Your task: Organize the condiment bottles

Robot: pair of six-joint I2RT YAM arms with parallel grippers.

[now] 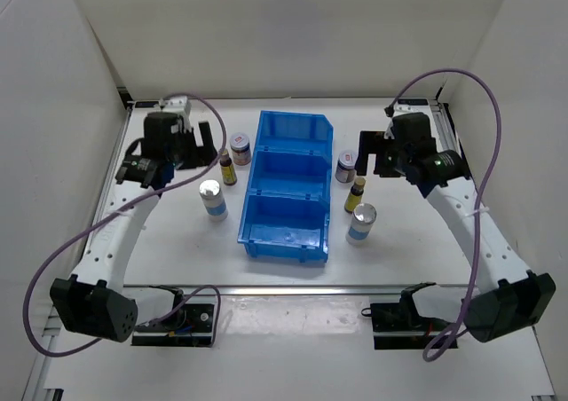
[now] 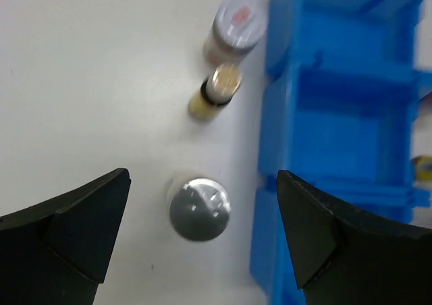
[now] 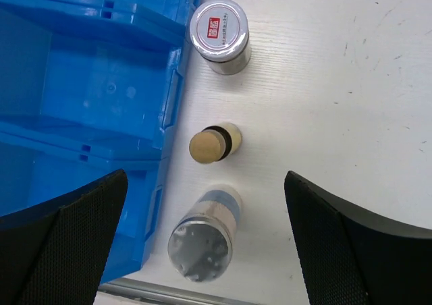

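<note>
Awaiting sorting, six condiment bottles [image 1: 212, 199] flank the blue bin [image 1: 286, 234], three at nine o'clock, three at three, none inside; left gripper [image 2: 202, 183] and right gripper [image 3: 206, 180] gape empty.

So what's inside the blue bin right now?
Nothing visible: the blue bin shows three bare compartments. The condiment bottles all stand outside it. Its walls hide thin strips of each floor.

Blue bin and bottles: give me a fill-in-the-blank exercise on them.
The blue bin has ___ compartments.
The left gripper, above a silver-capped bottle, has its jaws ___.
On each side of the bin stand ___ condiment bottles.
Missing words: three; open; three.
</note>
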